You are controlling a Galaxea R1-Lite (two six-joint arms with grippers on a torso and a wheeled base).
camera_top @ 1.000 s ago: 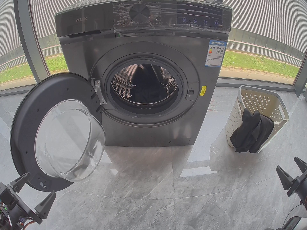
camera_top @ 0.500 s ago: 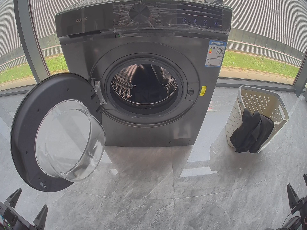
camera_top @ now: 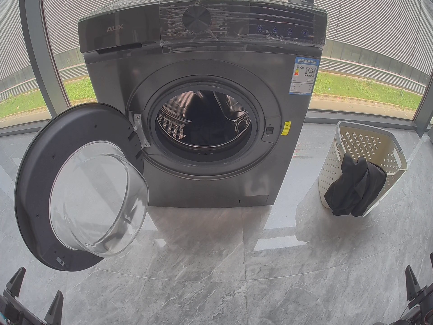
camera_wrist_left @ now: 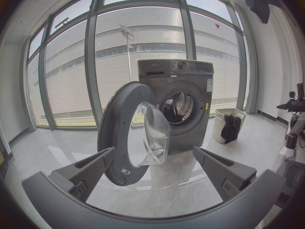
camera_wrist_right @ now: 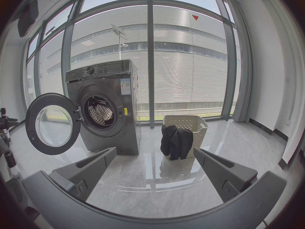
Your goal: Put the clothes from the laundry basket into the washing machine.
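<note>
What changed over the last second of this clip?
The left gripper and right gripper, both open and empty, moved toward the lower edge of the head view. The black garment still hangs over the laundry basket rim, and the washing machine door stays open.

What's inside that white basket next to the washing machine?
A dark garment hangs over the laundry basket's front rim; the perforated back wall shows, but the bottom is hidden.

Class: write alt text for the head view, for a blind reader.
A grey washing machine stands with its round door swung open leftward. Right of it, a white laundry basket has dark clothes draped over its rim. The left gripper and right gripper hang open at the near corners.
</note>
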